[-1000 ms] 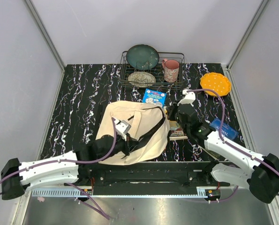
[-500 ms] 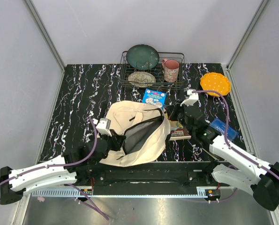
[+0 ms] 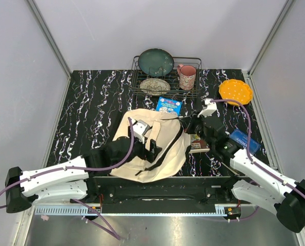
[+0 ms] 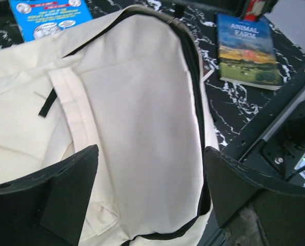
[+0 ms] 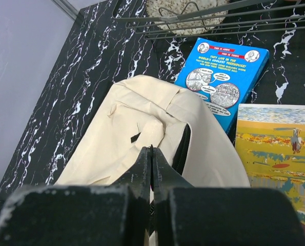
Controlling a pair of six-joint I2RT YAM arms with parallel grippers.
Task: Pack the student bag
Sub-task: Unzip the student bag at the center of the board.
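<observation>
Top, left-wrist and right-wrist views of a black, white-veined worktop (image 3: 90, 113).

Nearest, the two arms reached in from the near edge. The left pincer (image 3: 151, 146) (image 4: 149, 189) hovered over the middle of the bag (image 3: 170, 154) (image 4: 142, 128) (image 5: 116, 138). Its jaws stood wide apart, with only cream fabric showing below the gap and nothing held.

The bag stood up at the centre of the worktop, nearer the near edge. A black zip line curved along its right side, and a cream strap lay across its panel.

The right pincer (image 3: 185, 124) (image 5: 152, 159) sat at the bag's far right edge. Its jaws were pressed fully together, tips just beside the black zip opening. Whether any fabric was pinched between them could not be told.

A book with a painted landscape cover (image 3: 197, 145) (image 5: 278, 154) lay just right of the bag, partly under the right arm. An "Animal Farm" book (image 4: 247, 48) also lay to the bag's right. A blue comic book (image 3: 168, 106) (image 5: 221, 82) (image 4: 49, 13) lay at the bag's far edge.

Farthest, a wire rack (image 3: 183, 94) held a dark green plate (image 3: 156, 61) standing tilted, a patterned plate (image 3: 155, 85) and a pink mug (image 3: 187, 77). An orange plate (image 3: 235, 91) lay well apart, at the far right corner.
</observation>
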